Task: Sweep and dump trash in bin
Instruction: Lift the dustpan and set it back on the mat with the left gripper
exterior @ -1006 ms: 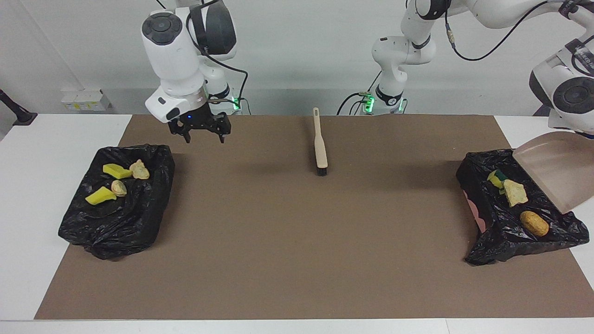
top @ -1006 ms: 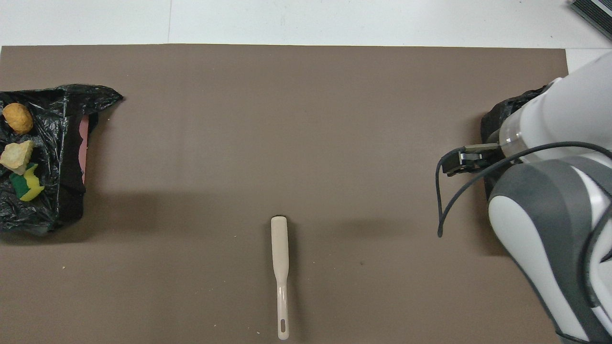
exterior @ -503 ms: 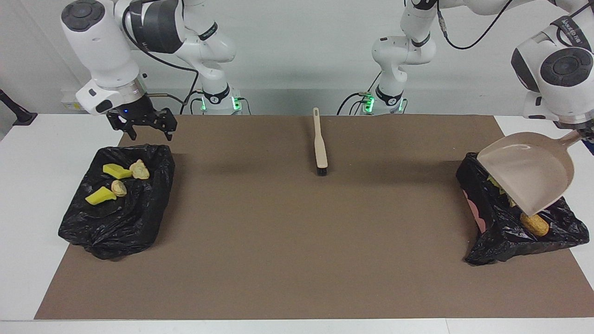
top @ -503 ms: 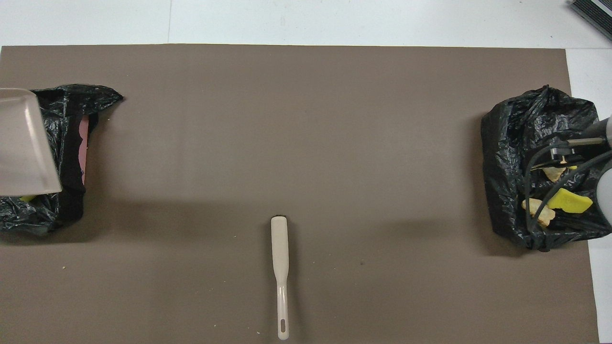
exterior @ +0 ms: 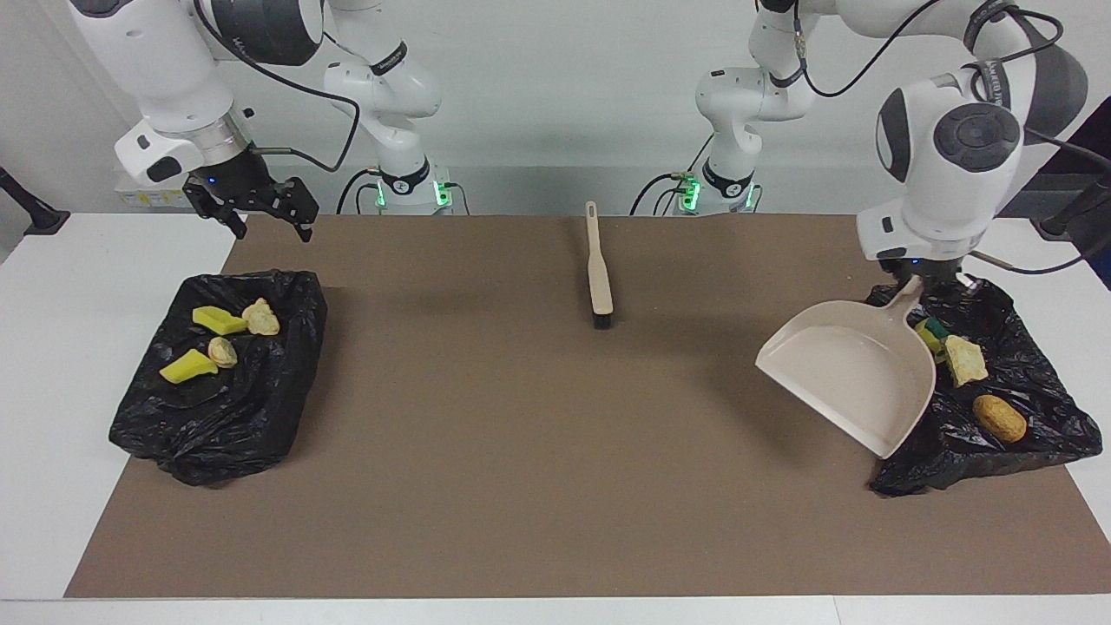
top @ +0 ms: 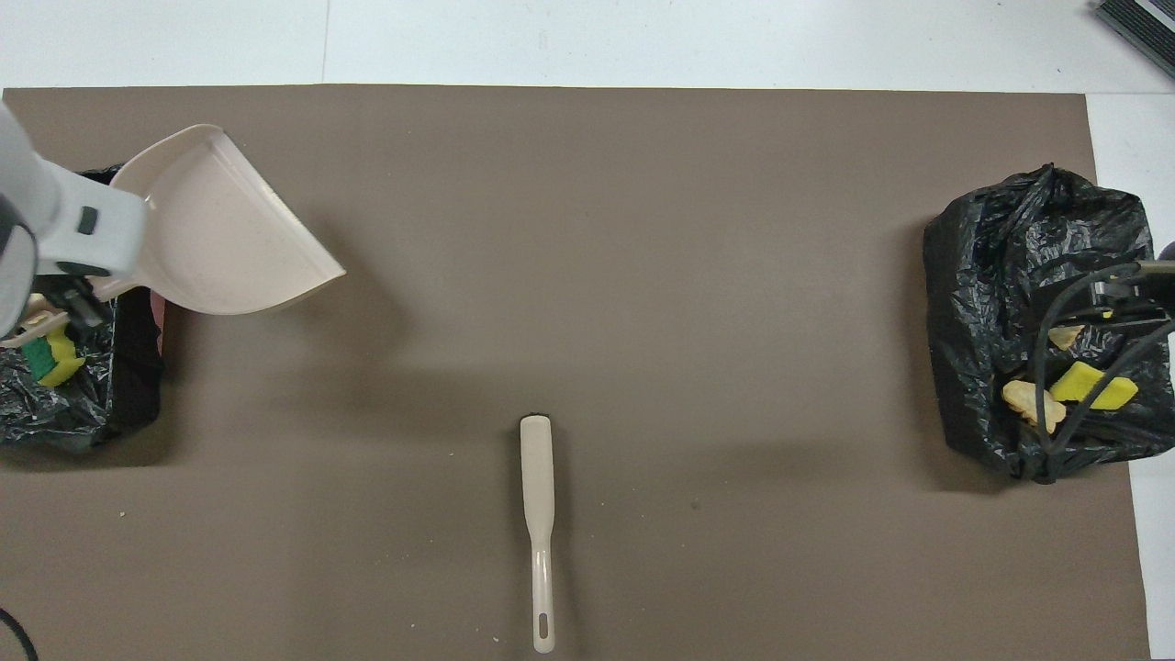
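My left gripper [exterior: 918, 279] is shut on the handle of the beige dustpan [exterior: 855, 373]. The pan hangs tilted and empty over the mat, beside the black-bagged bin [exterior: 1041, 434] at the left arm's end. In that bin lie trash pieces: a green-and-yellow sponge [exterior: 932, 333], a pale lump [exterior: 963, 360] and a golden-brown lump [exterior: 1000, 418]. In the overhead view the dustpan [top: 225, 229] partly covers this bin [top: 83, 422]. My right gripper [exterior: 256, 204] hangs open and empty above the second bagged bin [exterior: 217, 425], which holds yellow wedges [exterior: 219, 320] and bread-like lumps [exterior: 260, 318].
A beige brush [exterior: 597, 269] lies on the brown mat [exterior: 521, 451] midway between the arms, close to the robots, bristles pointing away from them; the overhead view shows the brush [top: 538, 514] too. White table surrounds the mat.
The left arm has swung the dustpan from over its bin out toward the middle of the mat. The right gripper has moved toward its end of the table and higher.
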